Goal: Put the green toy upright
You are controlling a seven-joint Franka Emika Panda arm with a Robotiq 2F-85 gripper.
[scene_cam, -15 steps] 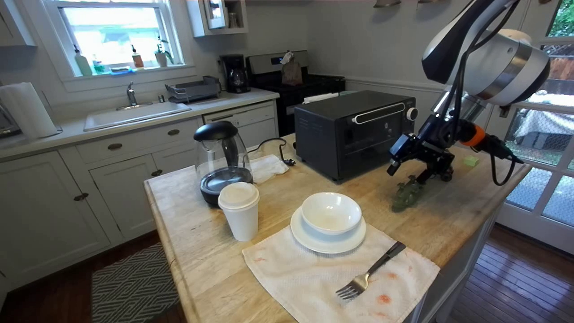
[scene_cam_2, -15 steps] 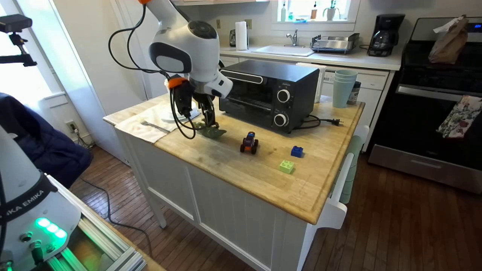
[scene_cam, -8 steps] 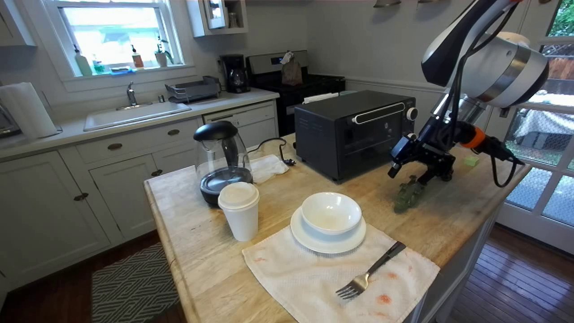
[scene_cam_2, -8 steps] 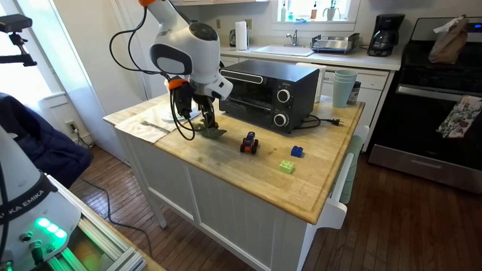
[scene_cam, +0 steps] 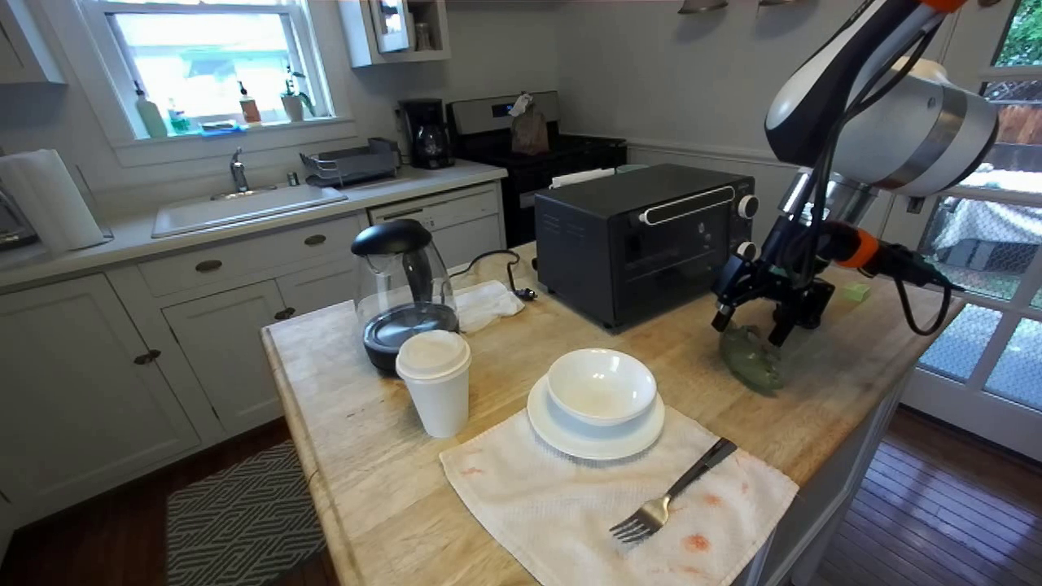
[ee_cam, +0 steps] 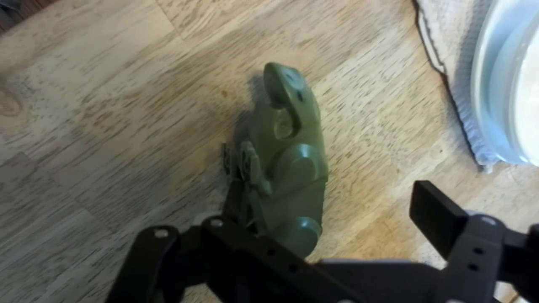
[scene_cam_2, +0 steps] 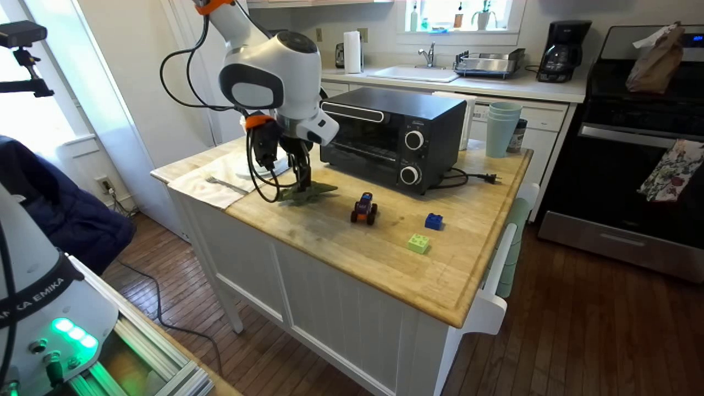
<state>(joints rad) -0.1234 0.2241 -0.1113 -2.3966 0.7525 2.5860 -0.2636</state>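
The green toy [scene_cam: 750,362] lies on the wooden table at the right in an exterior view, and shows partly behind cables in an exterior view [scene_cam_2: 311,192]. In the wrist view the green toy [ee_cam: 294,176] lies on its side, long axis running up the picture, small leg-like parts pointing left. My gripper [ee_cam: 334,206] is open, fingers wide apart. Its left finger is beside the leg side and overlaps the toy's lower end; I cannot tell if they touch. Its right finger is well apart from the toy. The gripper also shows just above the toy in an exterior view [scene_cam: 750,328].
A black toaster oven [scene_cam: 643,244] stands close behind the gripper. A white bowl [scene_cam: 602,387] on a plate [scene_cam: 562,427] and a fork [scene_cam: 676,492] lie on a cloth nearby. A toy truck [scene_cam_2: 364,209], a blue block [scene_cam_2: 434,221] and a pale-green block [scene_cam_2: 418,243] are on the table.
The green toy has turned: its leg-like parts pointed upward before, and now a smooth rounded side faces an exterior camera. The gripper has shifted slightly and sits a little lower.
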